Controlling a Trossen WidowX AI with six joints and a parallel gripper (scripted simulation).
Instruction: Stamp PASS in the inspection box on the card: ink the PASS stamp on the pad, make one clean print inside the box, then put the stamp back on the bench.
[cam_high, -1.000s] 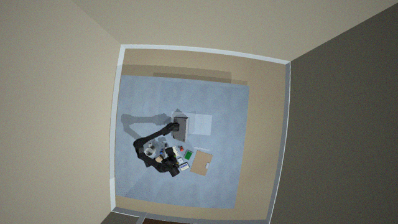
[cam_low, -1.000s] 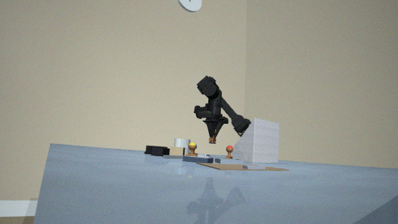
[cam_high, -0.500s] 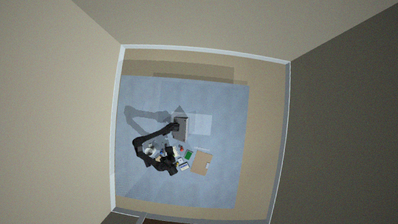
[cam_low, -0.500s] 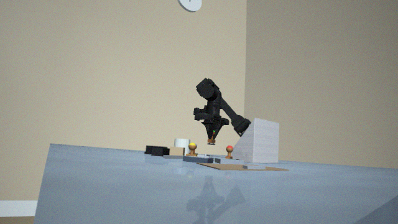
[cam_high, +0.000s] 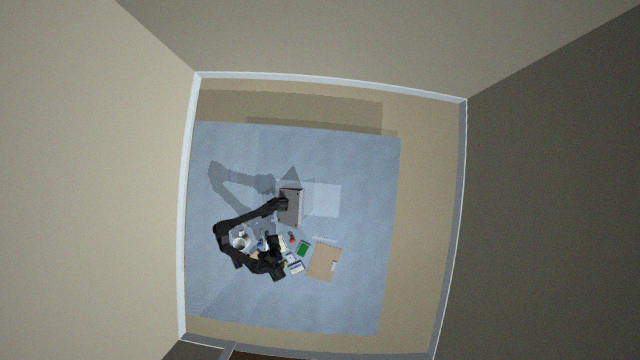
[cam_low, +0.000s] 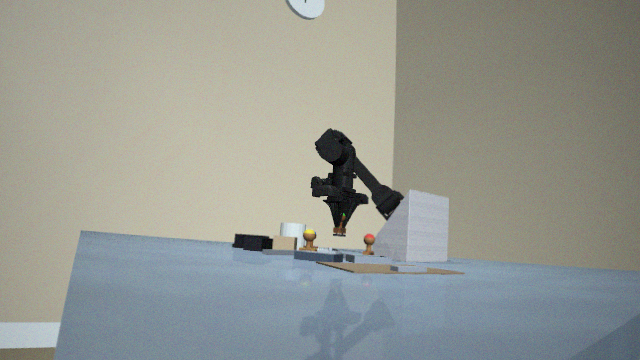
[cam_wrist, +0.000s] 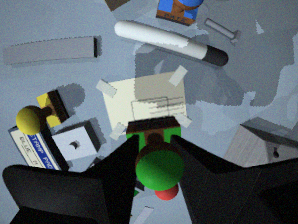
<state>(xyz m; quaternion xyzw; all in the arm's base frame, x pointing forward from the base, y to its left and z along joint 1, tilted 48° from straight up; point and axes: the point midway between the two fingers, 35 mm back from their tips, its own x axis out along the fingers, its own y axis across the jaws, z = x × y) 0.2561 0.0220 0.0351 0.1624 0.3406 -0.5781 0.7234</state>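
My gripper (cam_low: 340, 225) (cam_wrist: 154, 140) is shut on the green-knobbed stamp (cam_wrist: 160, 170) (cam_low: 339, 231), which hangs upright above the bench with its base down. The lettering on its base front is too dark to read. The cream card (cam_wrist: 117, 95) (cam_high: 283, 243) lies taped down just beyond the stamp in the wrist view. A thin-outlined box (cam_wrist: 132, 110) and printed lines show on the card; I see no print in the visible part, and the stamp base hides the card's near edge. The green ink pad (cam_high: 303, 249) lies beside the card, mostly hidden in the wrist view.
Yellow (cam_wrist: 28, 120) (cam_low: 309, 233), red (cam_wrist: 166, 193) (cam_low: 369, 237) and blue (cam_wrist: 189, 4) stamps stand around the card. A labelled pad tin (cam_wrist: 30, 150), marker (cam_wrist: 160, 39), grey bar (cam_wrist: 50, 51), wedge block (cam_wrist: 257, 145) (cam_low: 428, 225), brown board (cam_high: 320, 262) and white cup (cam_high: 239, 243) are nearby.
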